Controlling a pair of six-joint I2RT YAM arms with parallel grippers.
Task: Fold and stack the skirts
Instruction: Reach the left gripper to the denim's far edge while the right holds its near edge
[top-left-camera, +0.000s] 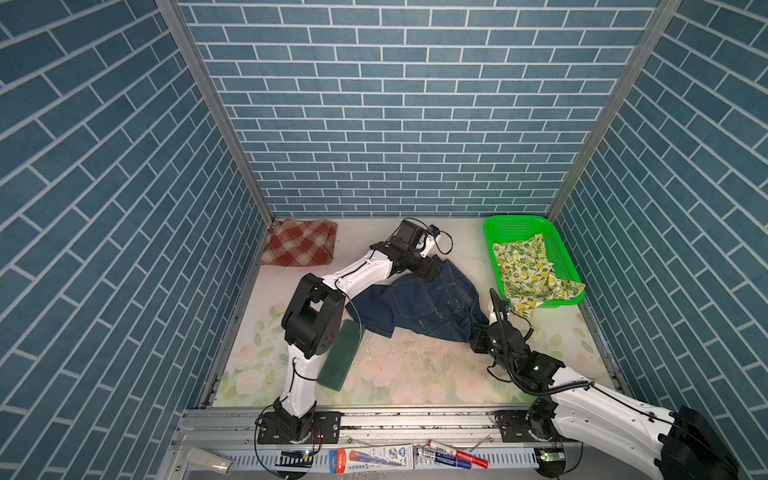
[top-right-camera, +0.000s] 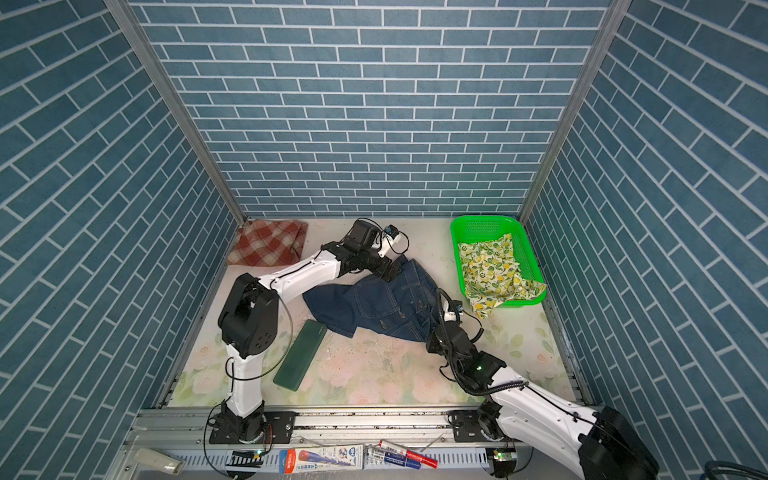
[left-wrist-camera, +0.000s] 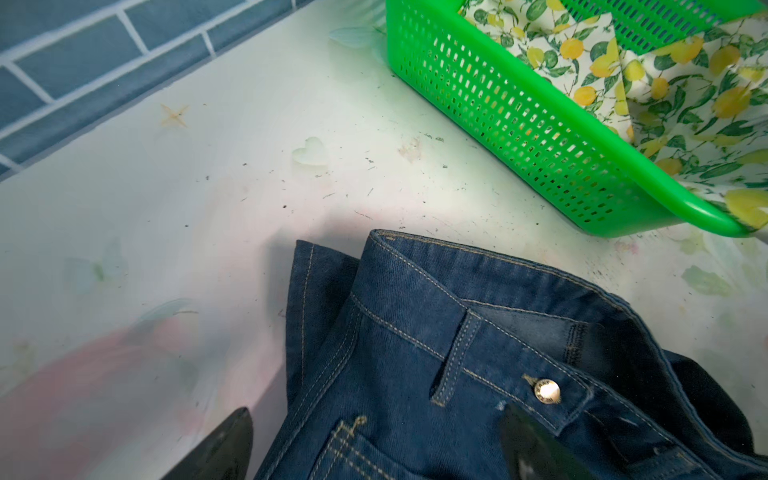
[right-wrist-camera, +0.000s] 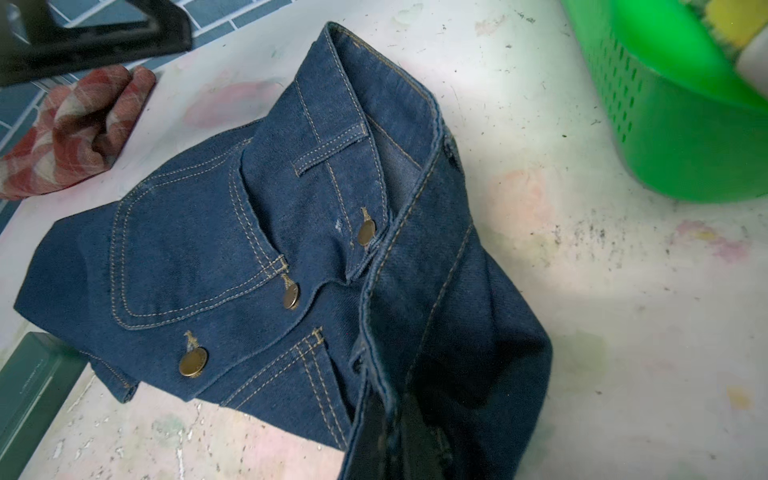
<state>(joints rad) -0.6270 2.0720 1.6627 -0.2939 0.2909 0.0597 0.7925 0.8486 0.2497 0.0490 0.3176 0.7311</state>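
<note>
**Right end effector is pinching the denim skirt; left one is hanging open over its waistband**

The dark blue denim skirt (top-left-camera: 424, 303) (top-right-camera: 374, 303) is lying rumpled in the middle of the bench (top-left-camera: 415, 374), buttons and pocket facing up. Its waistband is pointing toward the back wall and the green mesh basket (top-left-camera: 515, 228).

The right end effector (right-wrist-camera: 395, 436) (top-left-camera: 478, 336) is clamping a fold at the near right edge of the skirt. Its jaws are closed tight on the cloth, which is bunching up around them.

The left end effector (left-wrist-camera: 374, 457) (top-left-camera: 428, 270) is hovering at the far end of the skirt with its jaws spread wide, gripping nothing. In the left wrist view one of its fingers (left-wrist-camera: 224, 449) is showing over bare bench beside the denim edge. The other is showing over the cloth just below the top button. Whether either is touching is not clear.

The rust-red and cream plaid skirt (top-left-camera: 299, 243) (right-wrist-camera: 75, 133) is sitting folded in the far left corner, well apart from the denim. The lemon-print skirt (top-left-camera: 528, 270) (left-wrist-camera: 665, 83) is lying crumpled in the basket at the far right, one corner spilling over the near rim.

A flat dark green pad (top-left-camera: 343, 353) (right-wrist-camera: 29, 382) is resting on the bench beside the left arm, its far end just beside the skirt's hem.
</note>
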